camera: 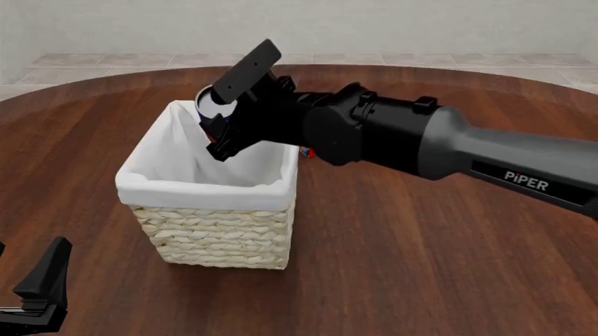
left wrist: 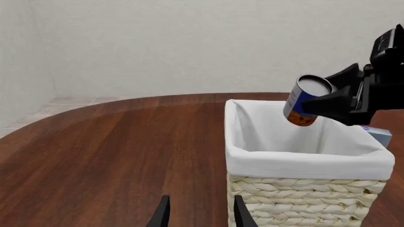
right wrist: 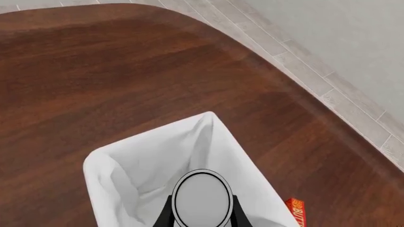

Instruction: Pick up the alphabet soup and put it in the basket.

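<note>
Right wrist view: alphabet soup [right wrist: 202,202] between right gripper [right wrist: 200,213] fingers

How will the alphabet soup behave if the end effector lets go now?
Probably drops straight in: the alphabet soup hangs tilted over the basket opening, clamped in the right end effector. Being a rigid cylinder, it may land on its side and roll until the cloth-lined walls stop it.

The basket [camera: 220,238] is rough pale wicker lined with smooth white cloth; the surface [camera: 421,266] is glossy dark wood.
</note>
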Robot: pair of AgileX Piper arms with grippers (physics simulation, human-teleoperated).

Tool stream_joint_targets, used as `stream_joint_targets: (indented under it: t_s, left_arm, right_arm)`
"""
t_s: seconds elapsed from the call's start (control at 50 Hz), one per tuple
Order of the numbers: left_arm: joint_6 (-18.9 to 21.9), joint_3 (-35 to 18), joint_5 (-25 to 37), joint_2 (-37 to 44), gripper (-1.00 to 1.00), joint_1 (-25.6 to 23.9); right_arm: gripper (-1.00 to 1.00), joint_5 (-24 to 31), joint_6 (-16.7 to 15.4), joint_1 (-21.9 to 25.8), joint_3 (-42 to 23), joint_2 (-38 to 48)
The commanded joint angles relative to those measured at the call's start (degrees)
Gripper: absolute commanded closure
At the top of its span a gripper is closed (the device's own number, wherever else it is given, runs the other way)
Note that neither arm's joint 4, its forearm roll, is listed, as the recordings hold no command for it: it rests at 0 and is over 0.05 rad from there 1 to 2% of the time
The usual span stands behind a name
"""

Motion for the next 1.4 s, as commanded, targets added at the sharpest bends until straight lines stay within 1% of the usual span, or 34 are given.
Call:
stream_joint_targets:
  t_s: [0.02,0.46,1.4]
  left_arm:
    - [0.0,0.0,0.0,0.0,-1.0,0.0]
    - [0.0,0.0,0.0,-0.01,-1.0,0.0]
    - [0.0,0.0,0.0,0.0,-1.0,0.0]
  right_arm:
    - [1.0,-0.56,1.15,0.07,-0.39,0.29]
    - [1.0,-1.45,0.71,-0.34,0.62,1.66]
    - [1.0,-1.91,1.27,-0.61,0.83,3.73]
